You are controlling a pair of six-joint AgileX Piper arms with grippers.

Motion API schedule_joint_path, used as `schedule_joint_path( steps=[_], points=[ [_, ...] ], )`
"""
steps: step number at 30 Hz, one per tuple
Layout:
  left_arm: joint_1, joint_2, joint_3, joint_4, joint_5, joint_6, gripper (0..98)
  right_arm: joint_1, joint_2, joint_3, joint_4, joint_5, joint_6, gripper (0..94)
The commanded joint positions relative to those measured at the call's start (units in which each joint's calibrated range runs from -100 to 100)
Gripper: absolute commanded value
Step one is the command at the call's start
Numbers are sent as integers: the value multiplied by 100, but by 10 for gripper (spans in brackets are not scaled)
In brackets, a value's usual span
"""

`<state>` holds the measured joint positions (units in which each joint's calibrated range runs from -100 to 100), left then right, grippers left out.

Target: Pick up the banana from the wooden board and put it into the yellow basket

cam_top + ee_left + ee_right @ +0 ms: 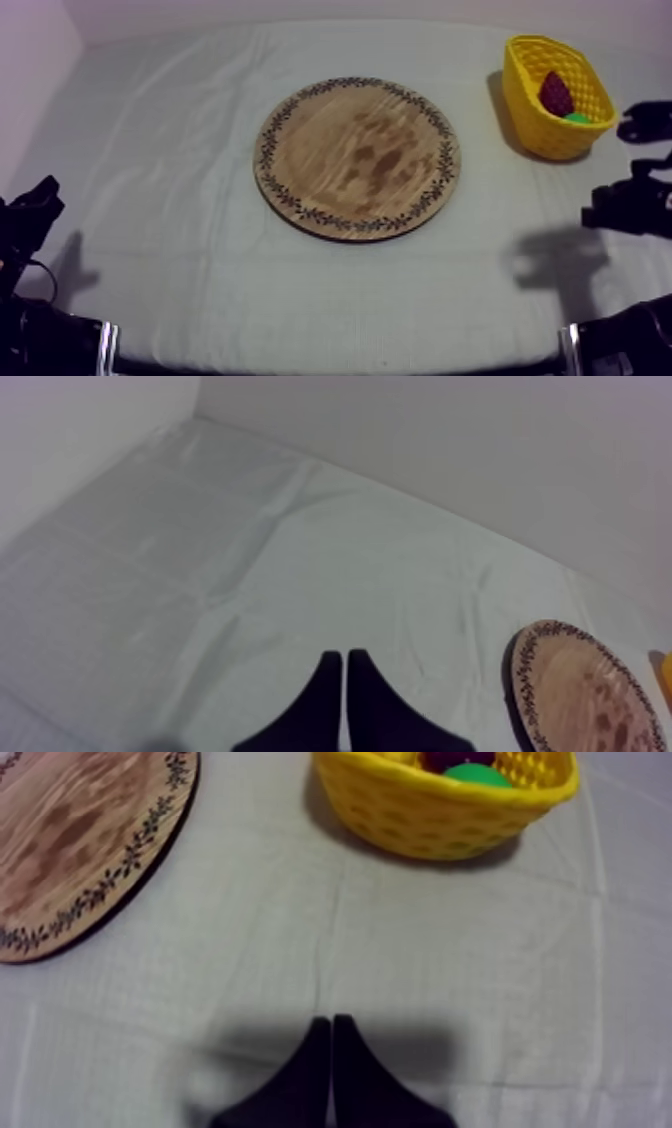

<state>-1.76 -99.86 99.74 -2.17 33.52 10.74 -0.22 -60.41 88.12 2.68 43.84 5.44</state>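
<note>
Top view: round wooden board with patterned rim [355, 155] lies bare mid-table; yellow basket [540, 120] sits near the far right edge.
Open grey-white cloth [180, 250] surrounds both; left gripper [345, 661] and right gripper [331, 1022] clenched on nothing.

The left arm [28, 215] and right arm [632, 205] are black, blocky shapes with angular edges. The left gripper [345, 658] has two matte black fingers tapering to narrow tips. The right gripper [331, 1022] looks the same.
</note>
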Motion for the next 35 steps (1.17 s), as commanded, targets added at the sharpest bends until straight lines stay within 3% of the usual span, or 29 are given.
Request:
schedule_joint_path(
  steps=[1,11,14,22,35],
  points=[
    [-1,3,4,0,-5,-2,1,21,-1271,262,-54,171,93,8],
    [-1,3,4,0,-5,1,1,161,-3093,671,-204,554,172,8],
    [-1,3,4,0,-5,0,1,171,-3378,844,-186,310,23,5],
    [-1,3,4,0,-5,0,1,295,-3518,1129,-361,-585,199,3],
    [-1,3,4,0,-5,-2,1,321,-3526,1165,-383,-753,364,3]
  ],
)
